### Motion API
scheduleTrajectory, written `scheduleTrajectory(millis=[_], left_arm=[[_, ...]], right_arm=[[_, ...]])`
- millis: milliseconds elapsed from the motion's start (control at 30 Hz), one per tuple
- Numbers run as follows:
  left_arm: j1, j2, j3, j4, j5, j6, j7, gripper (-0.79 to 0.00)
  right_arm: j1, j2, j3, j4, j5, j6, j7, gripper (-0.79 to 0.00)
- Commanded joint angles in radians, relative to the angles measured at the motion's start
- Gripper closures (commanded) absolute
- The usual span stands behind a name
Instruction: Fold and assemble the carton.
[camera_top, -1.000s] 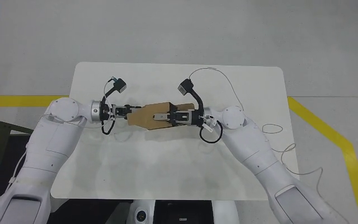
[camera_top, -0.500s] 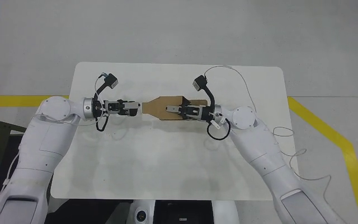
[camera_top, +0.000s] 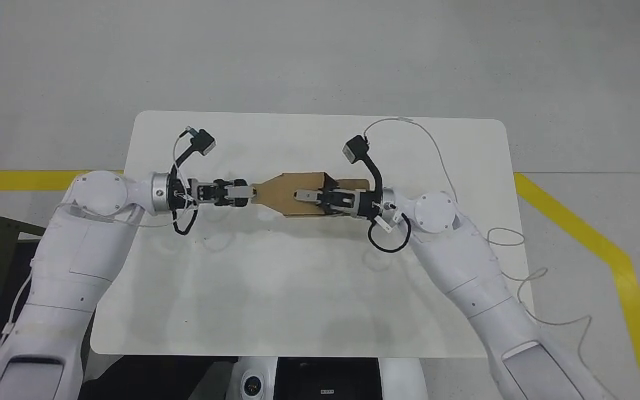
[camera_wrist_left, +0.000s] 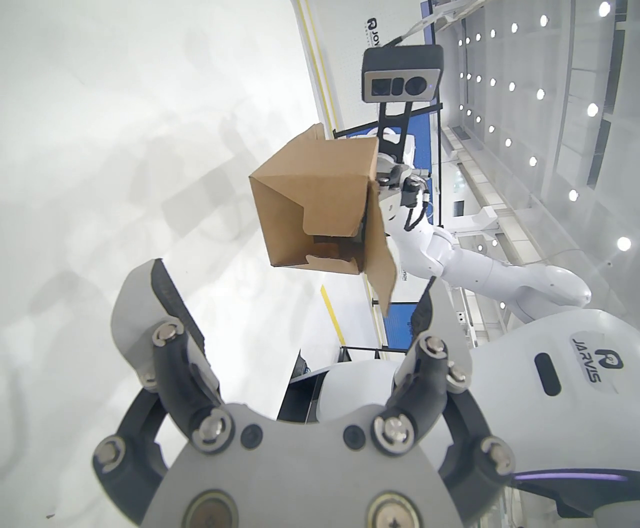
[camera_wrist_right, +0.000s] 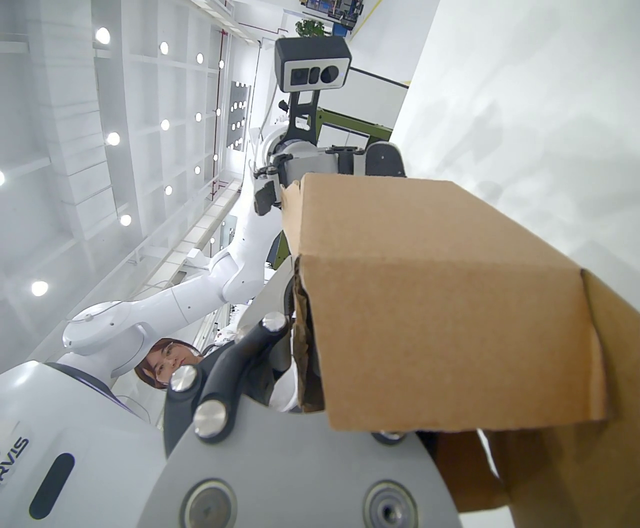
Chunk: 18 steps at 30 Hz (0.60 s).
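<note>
A brown carton (camera_top: 290, 192) hangs above the middle of the white table, lying level between the two arms. My right gripper (camera_top: 313, 197) is shut on the wall at the carton's right end; in the right wrist view the carton (camera_wrist_right: 440, 310) covers most of that gripper. My left gripper (camera_top: 243, 191) stands open just off the carton's left end, not touching it. In the left wrist view the carton (camera_wrist_left: 310, 215) shows its partly folded end, with one loose flap hanging toward my open left gripper (camera_wrist_left: 295, 305).
The white table (camera_top: 300, 290) has bare surface all round the arms. A thin white cable (camera_top: 420, 140) loops over its far right part. A yellow floor line (camera_top: 570, 215) runs beside the table's right edge.
A second ago both grippers were at the tilted carton. The left gripper was already open and has risen a little. The right arm has shifted right, levelling the carton.
</note>
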Motion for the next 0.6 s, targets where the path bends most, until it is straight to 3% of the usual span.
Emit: scheduleTrajectory(millis=[0,567], left_arm=[[0.003,0.0,0.002,0.004,0.004,0.008,0.004,-0.785],[0.004,-0.006,0.037,0.025,-0.007,0.029,-0.009,-0.785]], right_arm=[[0.003,0.0,0.0,-0.002,0.003,-0.002,0.002,0.0],[0.015,-0.014,-0.03,-0.026,0.079,-0.044,0.026,0.0]])
